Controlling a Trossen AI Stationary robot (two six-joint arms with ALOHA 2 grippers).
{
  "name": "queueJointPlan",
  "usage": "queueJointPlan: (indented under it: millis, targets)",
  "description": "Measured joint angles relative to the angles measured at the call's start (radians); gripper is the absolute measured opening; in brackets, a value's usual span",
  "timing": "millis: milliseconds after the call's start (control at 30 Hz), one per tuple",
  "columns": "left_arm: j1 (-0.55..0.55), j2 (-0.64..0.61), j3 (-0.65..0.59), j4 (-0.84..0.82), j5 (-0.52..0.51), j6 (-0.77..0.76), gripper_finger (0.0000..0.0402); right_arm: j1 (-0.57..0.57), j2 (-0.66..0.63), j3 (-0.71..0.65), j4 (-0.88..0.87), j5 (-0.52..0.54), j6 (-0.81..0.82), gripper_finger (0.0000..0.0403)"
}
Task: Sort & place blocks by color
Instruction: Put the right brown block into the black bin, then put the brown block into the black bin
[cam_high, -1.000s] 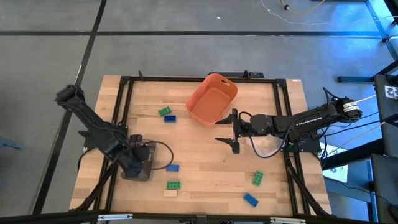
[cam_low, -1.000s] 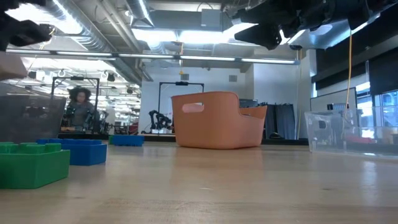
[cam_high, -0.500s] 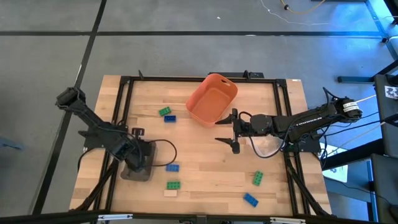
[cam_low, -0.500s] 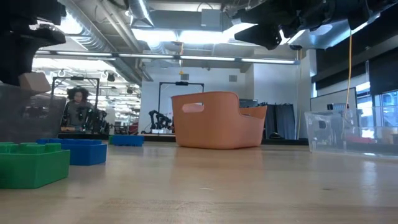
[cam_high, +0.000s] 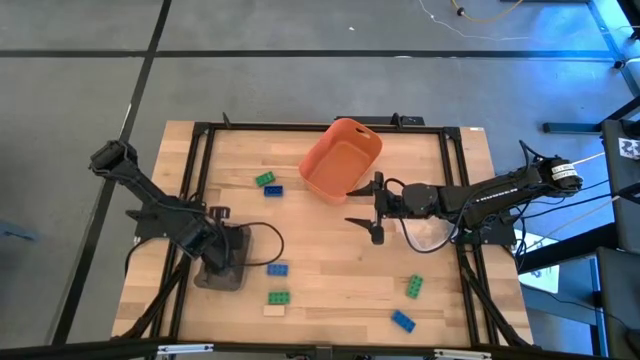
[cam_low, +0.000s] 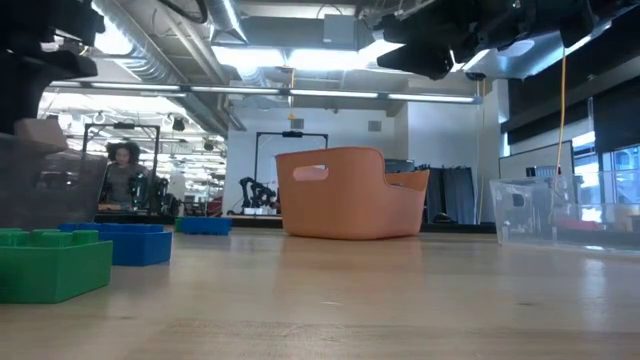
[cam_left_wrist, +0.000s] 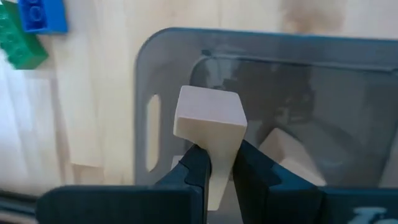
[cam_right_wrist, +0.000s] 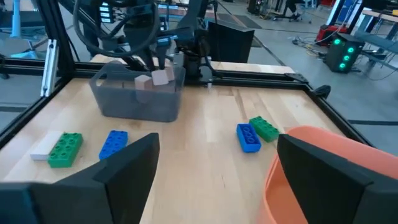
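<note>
Holding a pale tan block (cam_left_wrist: 208, 118) between its two dark fingers, the left gripper (cam_left_wrist: 214, 168) hangs over the grey tray (cam_high: 222, 262) at the left side of the wooden table (cam_high: 330, 270). The fingers are pinched tight on the block's lower part, and its square top stands clear above them. Inside the tray, under the gripper, a second tan block (cam_left_wrist: 292, 155) lies on the floor of the bin.

Just beside the tray on the table sit a blue block (cam_high: 277, 269), then a green block (cam_high: 279, 297), and a flat tan block (cam_high: 274, 310) near the front edge. Farther back, a green block (cam_high: 265, 179) and a blue block (cam_high: 273, 190) touch one another, close to the orange bin (cam_high: 342, 158) at the middle of the far side.

The right arm reaches in from the right, and the right gripper (cam_high: 364, 210) hovers just in front of the orange bin with its fingers spread wide apart — nothing between them. Toward the front right corner lie one more green block (cam_high: 414, 287) and one more blue block (cam_high: 402, 320), near each other but apart.

Across the room beyond the table, a person (cam_low: 124, 172) stands among other equipment — blurred and far off.
</note>
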Motion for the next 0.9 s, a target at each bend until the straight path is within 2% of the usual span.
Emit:
queueJointPlan:
  millis: [267, 633, 900]
  targets:
    - [-0.005, 0.0, 0.0, 0.032, 0.006, -0.02, 0.0052, 0.0, 0.0, 0.0, 0.006, 0.0, 0.027, 0.0328]
    - [0.016, 0.0, 0.0, 0.026, -0.002, -0.017, 0.0132, 0.0, 0.0, 0.0, 0.01, 0.0, 0.046, 0.0328]
    - [0.037, 0.0, 0.0, 0.003, 0.002, -0.007, 0.0166, 0.0, 0.0, 0.0, 0.016, 0.0, 0.024, 0.0328]
